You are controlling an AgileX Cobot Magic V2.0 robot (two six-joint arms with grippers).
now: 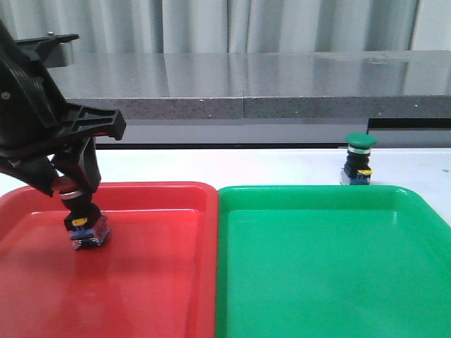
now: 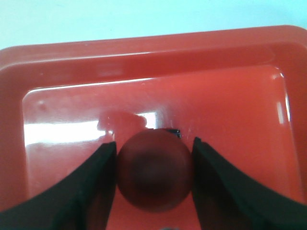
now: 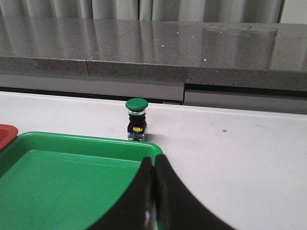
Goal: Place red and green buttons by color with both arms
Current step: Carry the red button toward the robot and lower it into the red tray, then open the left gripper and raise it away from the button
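Left gripper [image 1: 76, 201]: releasing red button [image 2: 154, 176] inside red tray [image 1: 155, 282]. Right gripper [image 3: 154, 191]: fingers pressed together. Green button [image 1: 359, 160]: upright on tabletop [image 3: 240, 143] beyond green tray [image 1: 331, 267].

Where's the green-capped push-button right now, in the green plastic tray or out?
Out. The green-capped push-button stands upright on the white table just beyond the green plastic tray's far rim; the tray holds nothing.

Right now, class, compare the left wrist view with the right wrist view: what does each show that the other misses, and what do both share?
Only the left wrist view shows the red button, seen from above, between the left gripper fingers over the red tray's floor. Only the right wrist view shows the green button upright on the white table beyond the green tray, the shut right gripper and the grey counter. Both show red tray and table.
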